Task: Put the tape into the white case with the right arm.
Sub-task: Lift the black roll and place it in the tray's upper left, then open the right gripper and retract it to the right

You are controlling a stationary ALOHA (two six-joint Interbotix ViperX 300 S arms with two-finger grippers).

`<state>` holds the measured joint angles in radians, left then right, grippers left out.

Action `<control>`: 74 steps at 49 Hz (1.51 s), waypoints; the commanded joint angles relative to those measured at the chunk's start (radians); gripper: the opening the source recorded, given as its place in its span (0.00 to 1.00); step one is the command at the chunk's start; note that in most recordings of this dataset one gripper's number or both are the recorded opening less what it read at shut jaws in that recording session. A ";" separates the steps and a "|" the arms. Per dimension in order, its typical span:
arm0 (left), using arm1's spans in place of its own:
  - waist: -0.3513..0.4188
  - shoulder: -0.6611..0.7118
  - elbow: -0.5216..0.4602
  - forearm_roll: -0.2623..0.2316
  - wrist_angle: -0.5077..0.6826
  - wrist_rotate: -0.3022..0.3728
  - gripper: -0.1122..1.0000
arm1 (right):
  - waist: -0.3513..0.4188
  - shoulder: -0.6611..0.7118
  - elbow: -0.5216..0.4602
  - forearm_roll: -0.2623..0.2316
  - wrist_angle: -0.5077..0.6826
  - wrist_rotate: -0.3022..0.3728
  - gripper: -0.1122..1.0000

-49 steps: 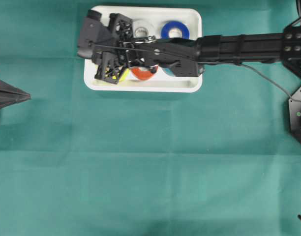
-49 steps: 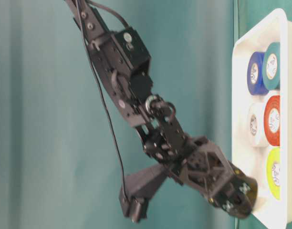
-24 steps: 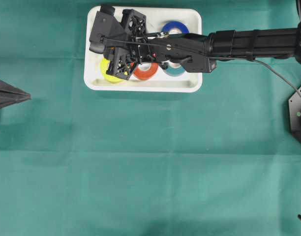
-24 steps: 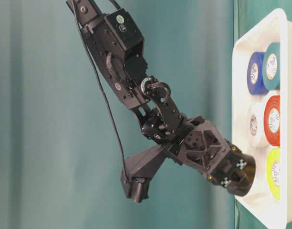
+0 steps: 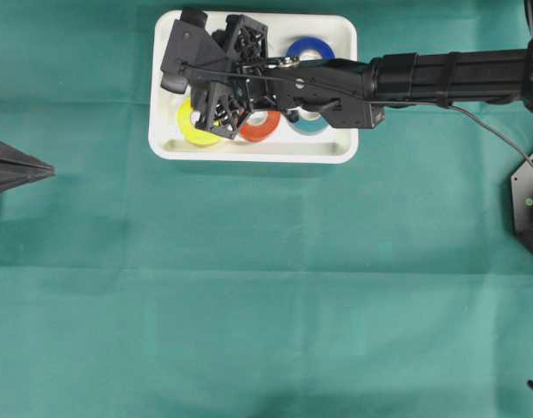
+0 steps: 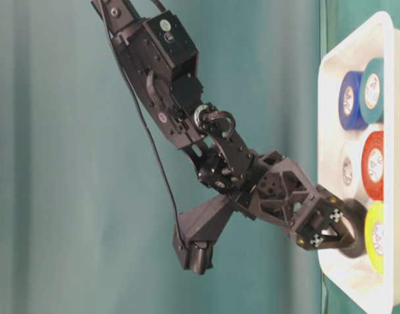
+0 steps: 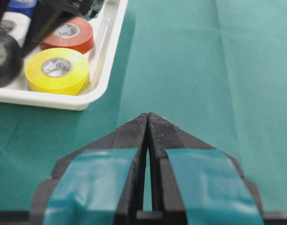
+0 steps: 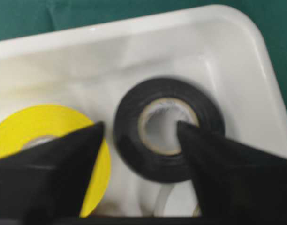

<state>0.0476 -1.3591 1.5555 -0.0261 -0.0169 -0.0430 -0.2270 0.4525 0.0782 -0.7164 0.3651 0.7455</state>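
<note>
The right gripper (image 8: 141,133) has its fingers spread, one tip over the yellow roll (image 8: 49,136) and the other over the hole of the black tape (image 8: 168,127), which lies flat on the floor of the white case (image 8: 237,61) in a corner bay, just beside the rim. The fingers no longer pinch it. In the table-level view the black tape (image 6: 354,229) sits below the fingertips (image 6: 321,226), against the yellow roll (image 6: 376,235). Little room is left there: the case wall curves close on two sides and the yellow roll fills the third.

A second ago the jaws were pressed on the tape; now they stand apart and the gripper has moved sideways.

The left gripper (image 7: 148,123) rests with its tips pressed together over the green cloth (image 5: 266,287), well apart from the case (image 5: 249,150). The cloth lies bare and wide below the case.
</note>
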 commanded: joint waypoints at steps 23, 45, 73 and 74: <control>0.000 0.008 -0.011 0.000 -0.008 0.000 0.11 | 0.023 -0.244 0.204 -0.003 -0.077 -0.002 0.60; 0.002 0.008 -0.008 0.000 -0.009 0.000 0.11 | 0.023 -0.540 0.583 -0.003 -0.279 -0.003 0.59; 0.000 0.008 -0.009 0.000 -0.009 0.000 0.11 | 0.021 -0.782 0.841 -0.003 -0.316 0.002 0.59; 0.002 0.008 -0.009 0.000 -0.009 0.002 0.11 | 0.021 -0.790 0.848 -0.003 -0.316 0.002 0.59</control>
<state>0.0476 -1.3591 1.5585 -0.0245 -0.0169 -0.0414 -0.2056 -0.2915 0.9173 -0.7164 0.0568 0.7440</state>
